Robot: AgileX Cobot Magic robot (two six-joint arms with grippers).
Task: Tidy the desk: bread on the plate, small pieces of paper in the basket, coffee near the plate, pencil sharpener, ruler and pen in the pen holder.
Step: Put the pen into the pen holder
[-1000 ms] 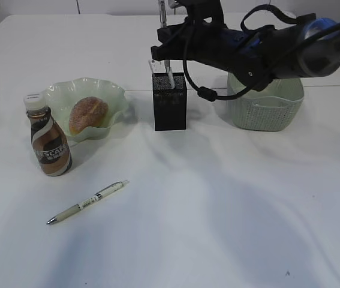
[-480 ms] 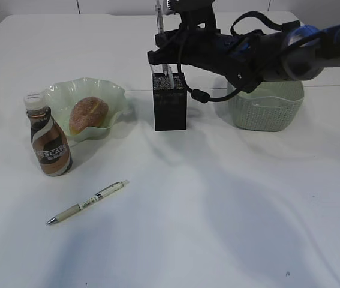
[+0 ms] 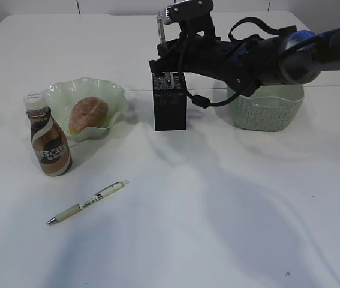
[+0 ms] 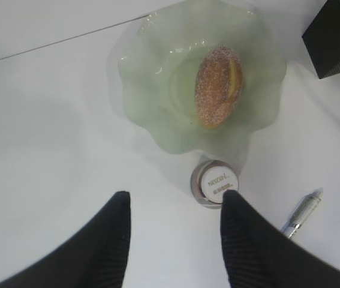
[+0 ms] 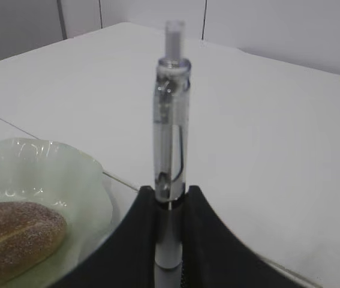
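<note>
My right gripper is shut on a clear pen, held upright just above the black mesh pen holder; the pen's barrel stands between the right gripper's fingers. A second pen lies on the desk at the front left. The bread sits in the ruffled green plate, with the coffee beside it. My left gripper hangs open above the coffee's cap. Ruler, pencil sharpener and paper are out of view.
The green basket stands at the back right, partly behind the right arm. The left wrist view also shows the plate, the bread, the lying pen and a corner of the pen holder.
The right arm has turned and sunk a little with the pen over the pen holder. Nothing else has moved.
</note>
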